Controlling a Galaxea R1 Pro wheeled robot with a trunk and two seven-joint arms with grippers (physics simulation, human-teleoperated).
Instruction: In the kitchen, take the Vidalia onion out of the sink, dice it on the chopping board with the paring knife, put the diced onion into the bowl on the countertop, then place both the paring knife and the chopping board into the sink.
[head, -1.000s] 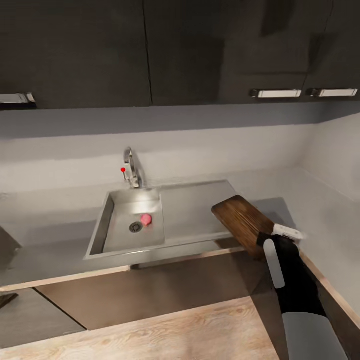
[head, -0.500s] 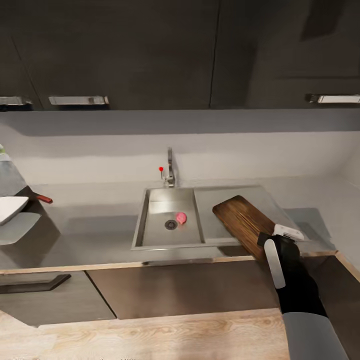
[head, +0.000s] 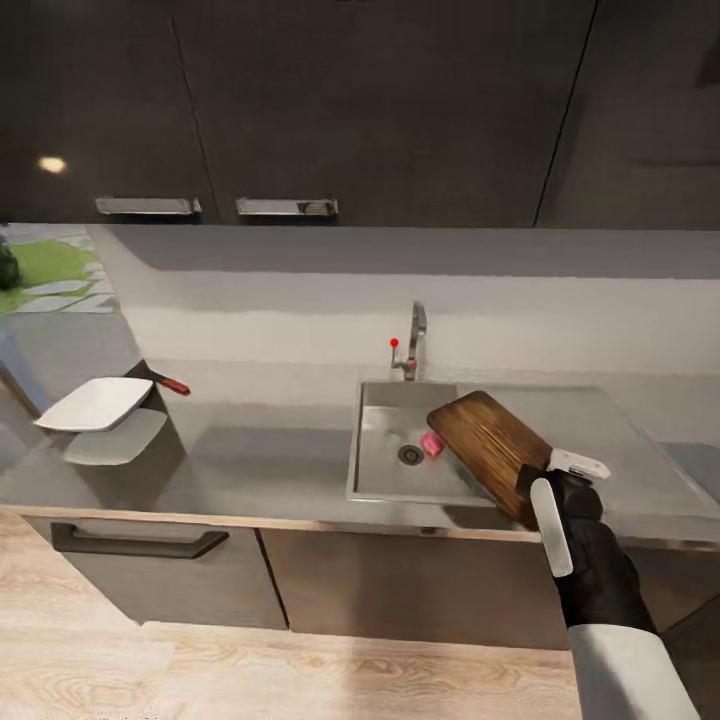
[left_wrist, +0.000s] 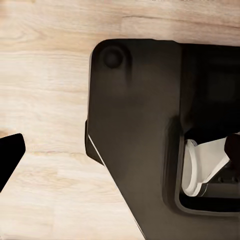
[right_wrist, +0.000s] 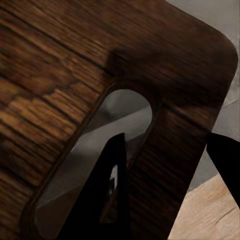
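My right gripper (head: 540, 487) is shut on the slot-handle end of the dark-brown chopping board (head: 488, 442), which hangs tilted over the right side of the sink (head: 372, 478). In the right wrist view one finger (right_wrist: 107, 195) passes through the slot of the chopping board (right_wrist: 75, 65). A pink Vidalia onion (head: 432, 444) lies in the basin beside the drain. At the far left of the countertop (head: 250, 450) rests the white bowl (head: 95, 403), with the red-handled paring knife (head: 165, 381) just behind it. One dark fingertip (left_wrist: 7, 157) of my left gripper shows over the wooden floor.
An angular steel faucet (head: 414, 342) with a red knob stands behind the sink. Dark upper cabinets (head: 300, 110) hang above the backsplash. A drawer handle (head: 130, 545) sits under the counter's front edge. The robot's dark base (left_wrist: 145, 125) stands on the wood floor.
The head view has swung left, so the sink now sits further right in the picture and the bowl and knife have come fully into view. The board stays in my right gripper.
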